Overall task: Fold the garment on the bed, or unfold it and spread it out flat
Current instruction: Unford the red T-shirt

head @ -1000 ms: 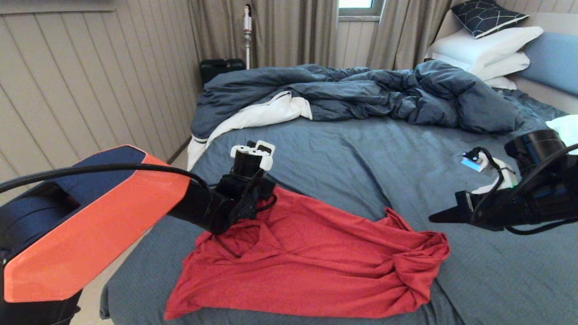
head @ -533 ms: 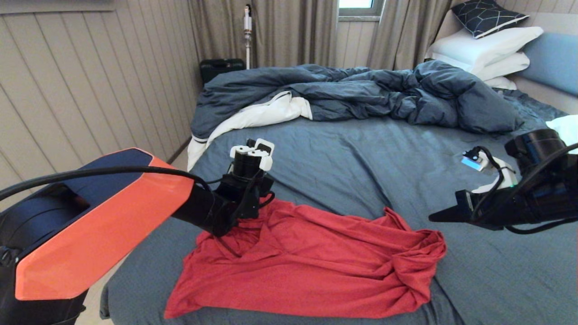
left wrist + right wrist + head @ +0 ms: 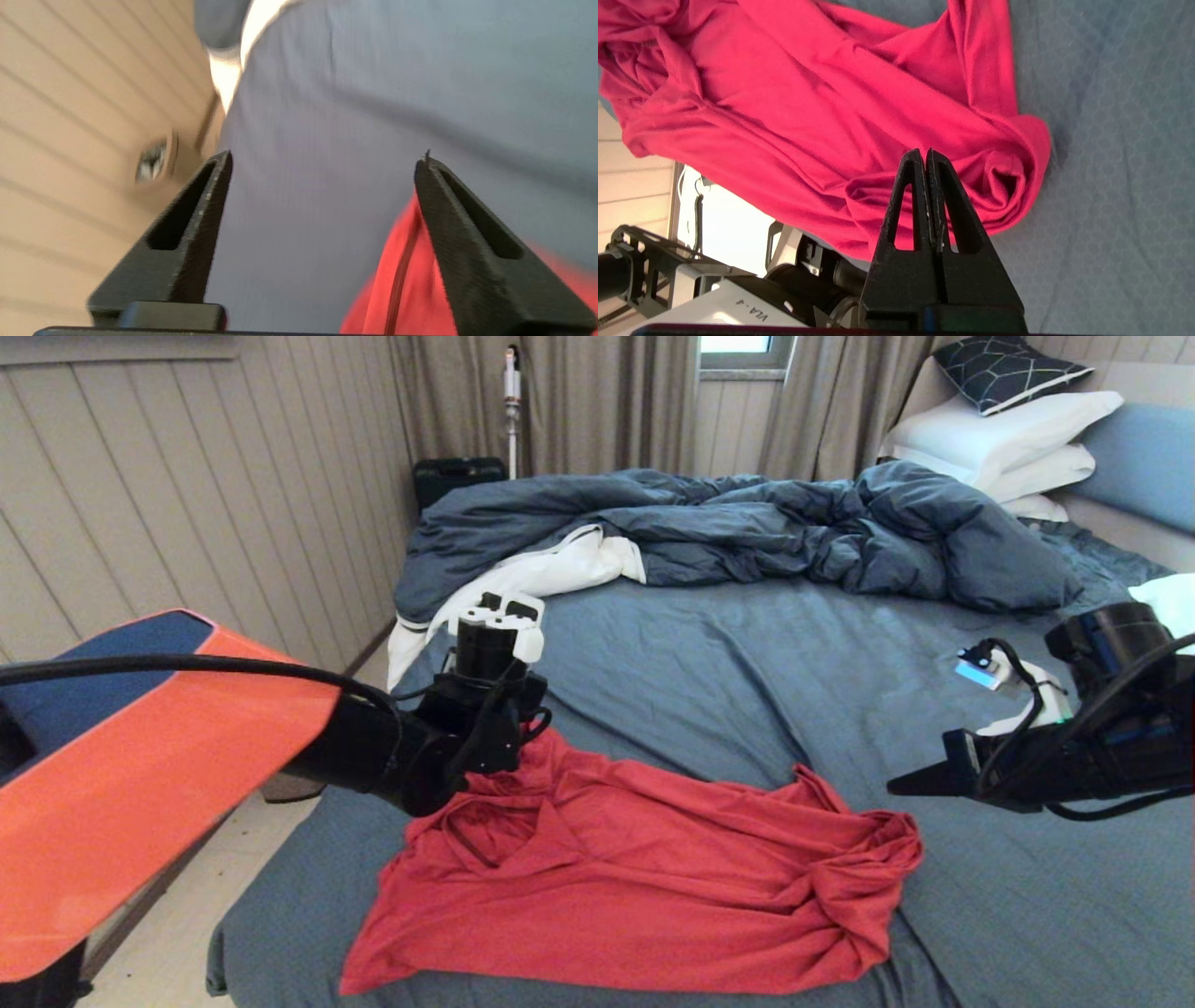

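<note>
Garment, red and rumpled, lies on the near part of the bed, with its folds bunched thickest at the end toward my right arm. No print shows on the side facing up.

My head view hides my left end effector behind its own wrist, which hangs over the garment's far left corner. My left wrist view shows it instead: the fingers are spread wide with nothing between them, slate-blue sheet under the gap and the garment's red edge beside one finger. I cannot tell whether that finger touches the cloth.

My right end effector hovers above the sheet just beside the garment's bunched end, pointing toward it. In my right wrist view its fingers are pressed together, empty, with the twisted folds beyond the tips.

Past the garment, a rumpled dark blue duvet with white lining crosses the bed. White pillows and a dark patterned cushion are stacked at the headboard end, beyond the duvet. Curtains hang behind the bed.
</note>
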`<state>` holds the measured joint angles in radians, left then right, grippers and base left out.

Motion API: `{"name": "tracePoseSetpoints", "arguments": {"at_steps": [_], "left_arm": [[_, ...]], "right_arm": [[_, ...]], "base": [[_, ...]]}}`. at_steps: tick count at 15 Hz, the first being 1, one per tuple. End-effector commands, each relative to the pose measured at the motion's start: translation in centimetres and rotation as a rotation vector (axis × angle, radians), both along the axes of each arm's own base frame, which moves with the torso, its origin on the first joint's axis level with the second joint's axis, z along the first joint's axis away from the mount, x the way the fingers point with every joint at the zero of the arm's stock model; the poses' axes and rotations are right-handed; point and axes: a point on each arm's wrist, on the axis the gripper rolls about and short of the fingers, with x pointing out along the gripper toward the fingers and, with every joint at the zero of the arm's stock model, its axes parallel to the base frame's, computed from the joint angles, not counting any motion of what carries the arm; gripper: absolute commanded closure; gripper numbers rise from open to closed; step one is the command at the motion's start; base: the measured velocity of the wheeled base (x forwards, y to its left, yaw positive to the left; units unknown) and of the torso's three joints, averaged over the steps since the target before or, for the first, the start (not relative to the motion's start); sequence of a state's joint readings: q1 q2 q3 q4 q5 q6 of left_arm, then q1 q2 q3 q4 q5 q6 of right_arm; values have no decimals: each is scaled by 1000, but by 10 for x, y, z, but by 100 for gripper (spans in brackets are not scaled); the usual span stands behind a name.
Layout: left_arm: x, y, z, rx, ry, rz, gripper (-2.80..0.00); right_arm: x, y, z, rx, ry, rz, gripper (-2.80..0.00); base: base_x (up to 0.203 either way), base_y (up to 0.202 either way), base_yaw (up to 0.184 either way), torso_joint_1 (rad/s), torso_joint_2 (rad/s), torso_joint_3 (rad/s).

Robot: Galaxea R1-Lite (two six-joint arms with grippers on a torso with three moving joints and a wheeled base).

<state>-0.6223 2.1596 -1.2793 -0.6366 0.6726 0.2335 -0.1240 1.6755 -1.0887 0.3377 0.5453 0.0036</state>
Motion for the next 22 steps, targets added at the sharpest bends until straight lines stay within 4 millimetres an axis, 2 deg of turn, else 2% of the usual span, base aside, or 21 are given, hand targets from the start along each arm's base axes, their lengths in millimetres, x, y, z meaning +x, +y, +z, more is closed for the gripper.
{"name": "tracePoseSetpoints", "arguments": {"at_steps": [1, 2, 4, 7, 9, 13, 14, 17, 22], "left_arm": [[-27, 14, 28, -29, -4, -4, -280], [-43, 20, 32, -35, 51, -14, 0], [-70, 31, 34, -73, 216, -39, 0], [-97, 43, 51, -290, 500, -113, 0], [-103, 47, 53, -398, 644, -144, 0], [-103, 43, 34, -443, 836, -176, 0], [-100, 41, 25, -432, 857, -164, -280], [-84, 36, 10, -435, 856, -149, -280], [-71, 52, 6, -447, 833, -102, -280]], "right_arm": [[-1, 0, 1, 2, -3, 2, 0], [-2, 0, 1, 4, -3, 3, 0], [-3, 0, 2, 5, -5, 4, 0], [-5, 2, 3, 6, -9, 8, 0], [-7, 1, 5, 4, -17, 7, 0], [-6, 1, 7, 4, -23, 6, 0], [-6, 1, 7, 4, -23, 6, 0], [-6, 1, 7, 4, -23, 4, 0], [-4, 1, 5, 4, -15, 6, 0]], "base": [[0, 0, 0, 0, 0, 0], [0, 0, 0, 0, 0, 0], [0, 0, 0, 0, 0, 0], [0, 0, 0, 0, 0, 0], [0, 0, 0, 0, 0, 0], [0, 0, 0, 0, 0, 0], [0, 0, 0, 0, 0, 0], [0, 0, 0, 0, 0, 0], [0, 0, 0, 0, 0, 0]]}}
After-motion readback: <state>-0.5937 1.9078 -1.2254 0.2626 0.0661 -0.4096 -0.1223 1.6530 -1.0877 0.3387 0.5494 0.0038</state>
